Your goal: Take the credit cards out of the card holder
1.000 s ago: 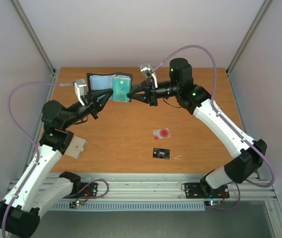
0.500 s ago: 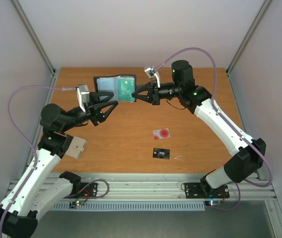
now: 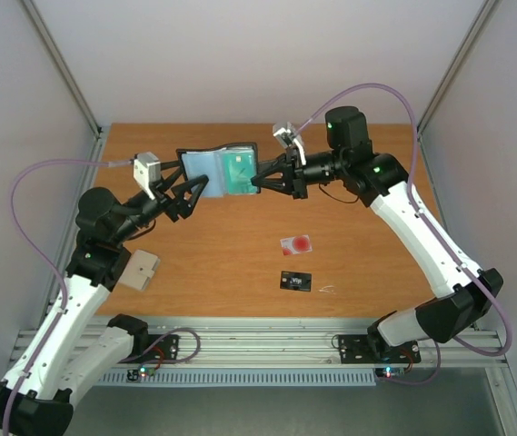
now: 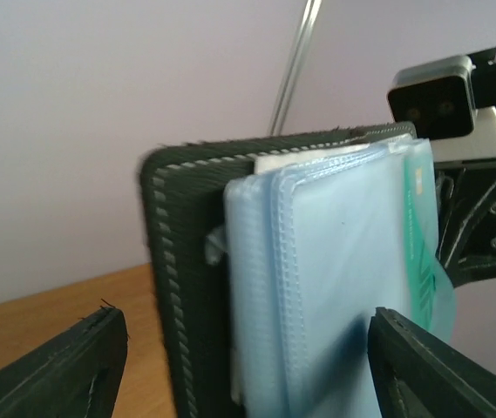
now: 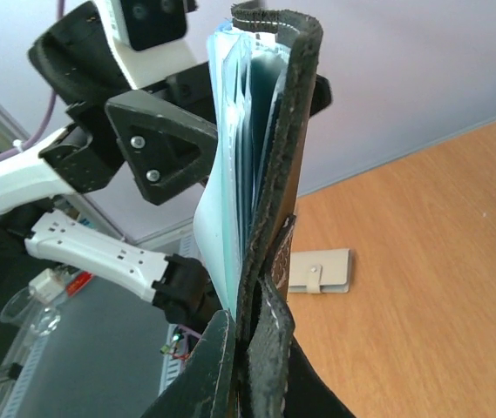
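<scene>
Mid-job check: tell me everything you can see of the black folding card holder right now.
The black folding card holder hangs in the air above the far part of the wooden table, spread open. Its stitched black cover, fabric-like, wraps a stack of pale blue plastic sleeves, and a teal-green card sits in the outermost one. The right gripper pinches one cover edge. The left gripper stands open around the other side, seemingly clear of it.

Right pincer (image 5: pixel 246 341) clamps upright card holder (image 5: pixel 289 139); pale blue sleeves (image 5: pixel 230 200) fan leftward.
</scene>
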Motion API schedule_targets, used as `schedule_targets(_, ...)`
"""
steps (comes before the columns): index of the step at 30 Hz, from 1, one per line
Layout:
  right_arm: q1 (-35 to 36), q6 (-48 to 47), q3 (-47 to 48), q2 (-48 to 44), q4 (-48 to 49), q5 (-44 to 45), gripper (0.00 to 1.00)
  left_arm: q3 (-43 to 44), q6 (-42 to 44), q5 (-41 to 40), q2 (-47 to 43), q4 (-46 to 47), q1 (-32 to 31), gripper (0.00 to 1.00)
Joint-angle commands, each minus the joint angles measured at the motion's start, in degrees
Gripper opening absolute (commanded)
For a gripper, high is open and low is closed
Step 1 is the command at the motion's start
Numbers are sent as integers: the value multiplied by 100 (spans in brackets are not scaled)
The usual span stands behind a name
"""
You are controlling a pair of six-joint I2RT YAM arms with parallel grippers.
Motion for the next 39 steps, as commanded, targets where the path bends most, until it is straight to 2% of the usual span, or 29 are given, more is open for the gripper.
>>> schedule_targets(1, -49, -521, 295, -132, -467, -648, 1, -140, 132, 535, -27, -29, 23, 77)
schedule_targets(8, -47, -1114, 659, 132, -1354, -897, 1, -237, -518, 1752, 68, 801, 27, 78)
schedule_targets(11, -54, -1340, 788, 232, -1695, -1026, 1, -241, -834, 2011, 88, 1050, 28, 67)
schedule_targets(13, -75, -1408, 811, 254, -1807, -969, 1, -225, -941, 2295, 102, 1177, 25, 50)
schedule_targets(16, -150, -1377, 809, 282, -1836, -900, 1, -196, -995, 2443, 107, 1154, 27, 11)
schedule_targets(17, -202, -1334, 801, 295, -1827, -857, 1, -196, -1000, 2446, 96, 1143, 27, 4)
schedule_targets(20, -387, -894, 727, 322, -1554, -299, 8, -204, -1079, 2440, 115, 1061, 31, 0)
schedule_targets(22, -518, -461, 703, 394, -1359, 361, 28, -194, -1131, 2207, 130, 854, 29, 0)
schedule_targets(25, -546, 82, 827, 526, -1414, 1839, 41, -204, -1103, 985, 97, 231, 22, 0)
schedule_targets(29, -318, 860, 1095, 517, -1587, 4132, 42, -213, -1092, -717, 117, -507, 20, 0)
schedule_targets(32, 578, 743, 1129, 438, -1422, 5468, 42, -250, -1076, -873, 174, -518, 0, 0)
schedule_targets(35, 1539, 423, 1178, 527, -1077, 5718, 41, -318, -1396, -488, 245, -124, -50, 0)
schedule_targets(39, 1878, 715, 1265, 757, -689, 5479, 33, -347, -1687, -326, 283, 98, -78, 0)
